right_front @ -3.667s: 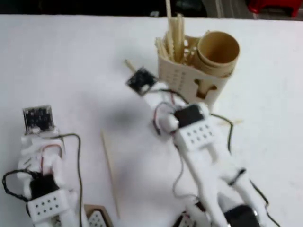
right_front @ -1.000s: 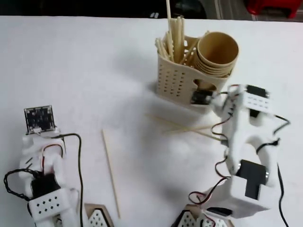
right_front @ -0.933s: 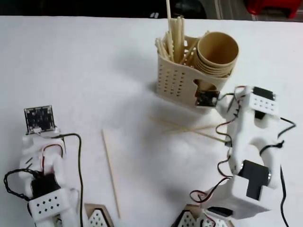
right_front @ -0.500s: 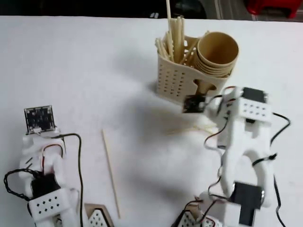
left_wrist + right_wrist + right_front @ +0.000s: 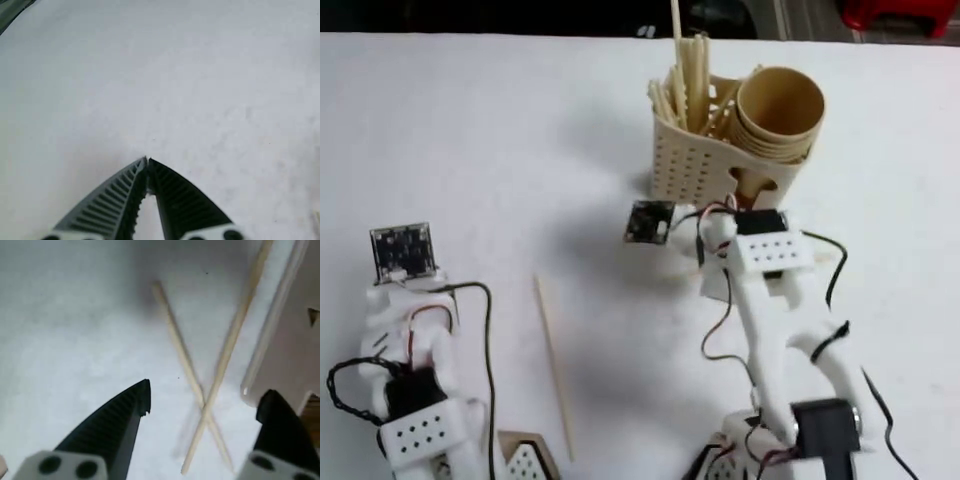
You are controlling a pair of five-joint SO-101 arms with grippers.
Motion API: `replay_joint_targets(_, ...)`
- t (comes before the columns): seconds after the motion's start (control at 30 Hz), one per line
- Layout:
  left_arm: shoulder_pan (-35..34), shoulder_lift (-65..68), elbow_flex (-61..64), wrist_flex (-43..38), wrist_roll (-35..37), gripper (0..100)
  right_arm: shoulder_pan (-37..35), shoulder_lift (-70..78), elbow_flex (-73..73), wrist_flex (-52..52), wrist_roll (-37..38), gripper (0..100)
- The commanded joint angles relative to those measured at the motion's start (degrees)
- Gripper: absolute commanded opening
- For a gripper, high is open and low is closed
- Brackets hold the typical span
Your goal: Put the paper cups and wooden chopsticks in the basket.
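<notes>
My right gripper hangs, jaws apart, over two crossed chopsticks just below the basket at upper centre. Closing here could pinch one and flick the other away, or snag the basket wall. My left gripper, lower left, has its jaws together.

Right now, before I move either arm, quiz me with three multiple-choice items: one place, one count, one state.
1. Where are the paper cups? A) stacked in the basket B) upside down at the front edge C) in a person's hand
2. How many chopsticks lie crossed by the right pincer? A) one B) two C) four
3. The left pincer is: A) wide open B) shut on a cup C) shut, empty

A: they stand inside it.
B: two form an X between its open tips.
C: its tips meet, nothing between.
</notes>
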Motion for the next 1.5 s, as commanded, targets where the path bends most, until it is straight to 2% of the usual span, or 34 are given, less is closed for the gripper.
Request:
replay_joint_targets(0.0,0.04,-0.75,-0.53,-0.7,-0.7,2,-0.31,3.74,-1.49,-1.27,-3.16,43.9)
replay_joint_targets(0.3,0.04,-0.75,-0.53,-0.7,-0.7,2,0.31,16.13,-8.44,-1.27,-3.96,45.1)
replay_joint_targets(0.63,0.04,-0.75,-0.44,-0.7,-0.7,2,1.71,22.73,-12.22,-3.74,-4.04,44.6)
replay_joint_targets(0.73,0.04,-0.75,-0.44,-0.7,-0.7,2,1.19,25.63,-12.22,-5.58,-3.69,36.7)
replay_joint_targets(1.0,0.04,-0.75,-0.44,-0.7,-0.7,2,-2.24,27.74,-12.22,-4.26,-3.96,1.4)
replay_joint_targets(1.17,0.04,-0.75,-0.44,-0.7,-0.7,2,-4.26,24.92,-12.22,0.57,-5.54,1.6)
replay_joint_targets(1.47,0.04,-0.75,-0.44,-0.7,-0.7,2,-9.54,7.25,-12.22,9.98,-10.9,1.8)
